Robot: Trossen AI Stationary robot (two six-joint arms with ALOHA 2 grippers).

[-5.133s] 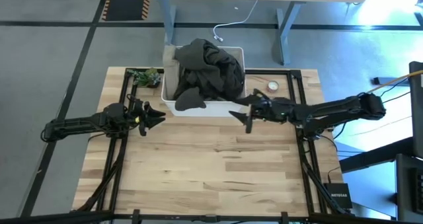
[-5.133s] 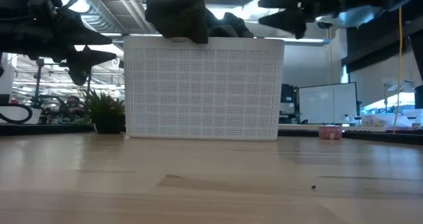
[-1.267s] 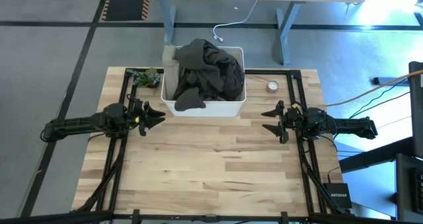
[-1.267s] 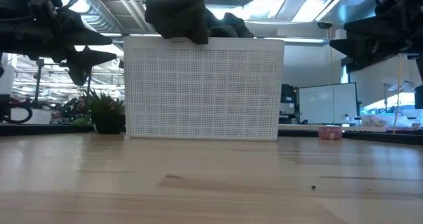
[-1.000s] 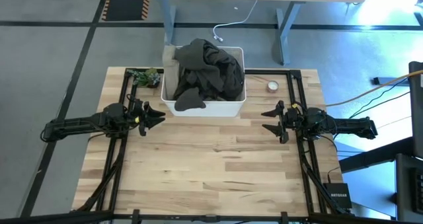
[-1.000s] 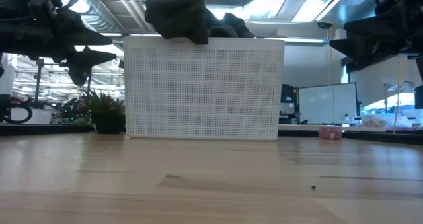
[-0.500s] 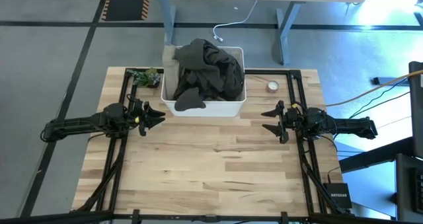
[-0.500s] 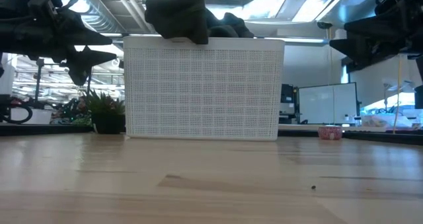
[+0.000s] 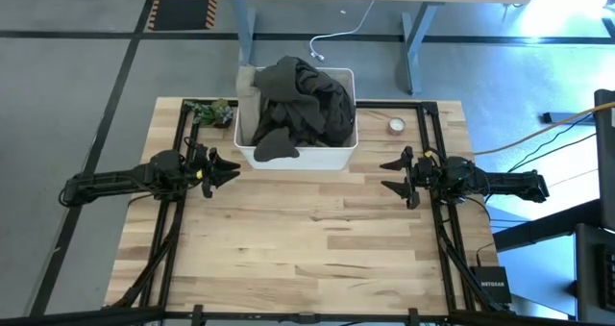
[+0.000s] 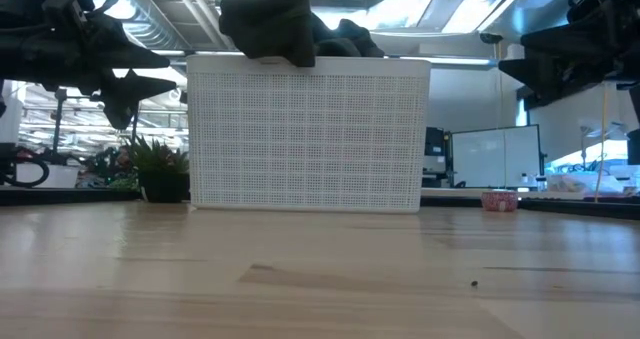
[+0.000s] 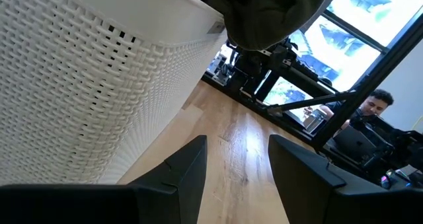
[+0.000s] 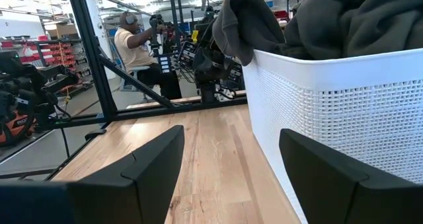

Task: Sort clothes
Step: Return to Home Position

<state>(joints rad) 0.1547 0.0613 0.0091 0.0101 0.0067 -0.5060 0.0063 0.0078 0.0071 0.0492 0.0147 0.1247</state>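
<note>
Clothes (image 9: pixel 300 100) heaped in white bin (image 9: pixel 327 159), upper centre | my left gripper (image 9: pixel 223 175) and right gripper (image 9: pixel 386 174) both spread, empty, mid-left and mid-right | risk: heap overhangs front, may slide out.

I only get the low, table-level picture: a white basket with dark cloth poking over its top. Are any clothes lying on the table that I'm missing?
Observer: None that I can see. From above, the clothes are all heaped in the basket, with one piece drooping over its near rim.
Visitor: And those dark shapes in my top corners?
Observer: Those are the robot's arms. The left gripper and the right gripper hang over the table, one on each side, apart from the basket, both open.
Visitor: Anybody nearby?
Observer: The right wrist camera shows a person sitting beyond the table.
</note>
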